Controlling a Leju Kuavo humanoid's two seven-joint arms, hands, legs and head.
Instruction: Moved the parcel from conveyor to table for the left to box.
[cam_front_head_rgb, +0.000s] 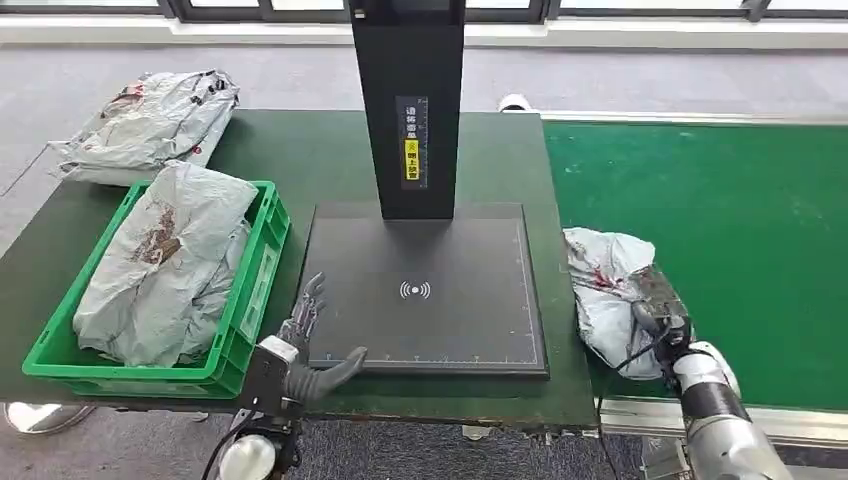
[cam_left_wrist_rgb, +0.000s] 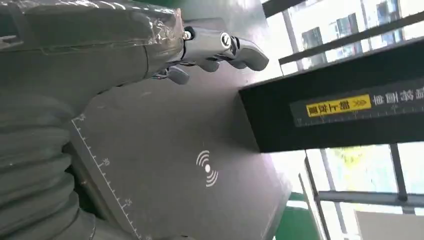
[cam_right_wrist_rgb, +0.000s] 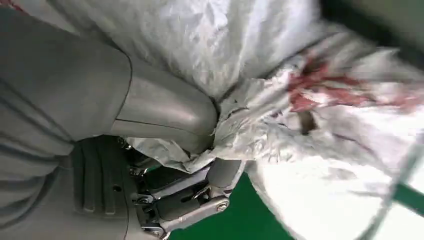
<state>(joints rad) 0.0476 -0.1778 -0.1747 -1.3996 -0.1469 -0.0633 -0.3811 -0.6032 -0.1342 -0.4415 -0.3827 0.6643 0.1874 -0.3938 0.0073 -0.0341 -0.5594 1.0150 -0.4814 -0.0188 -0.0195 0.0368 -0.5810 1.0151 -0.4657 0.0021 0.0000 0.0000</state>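
- our left hand (cam_front_head_rgb: 305, 350) rests spread and empty on the scanner pad (cam_front_head_rgb: 430, 290).
- our right hand (cam_front_head_rgb: 655, 305) pinches the parcel (cam_front_head_rgb: 610, 295); we should lift clear before crossing to the bench (cam_front_head_rgb: 290, 150).

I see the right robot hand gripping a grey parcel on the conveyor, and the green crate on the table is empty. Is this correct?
Not quite. The green crate is not empty: the head view shows a grey parcel in the crate. The rest stands: the right robot hand grips the grey parcel at the edge of the conveyor.
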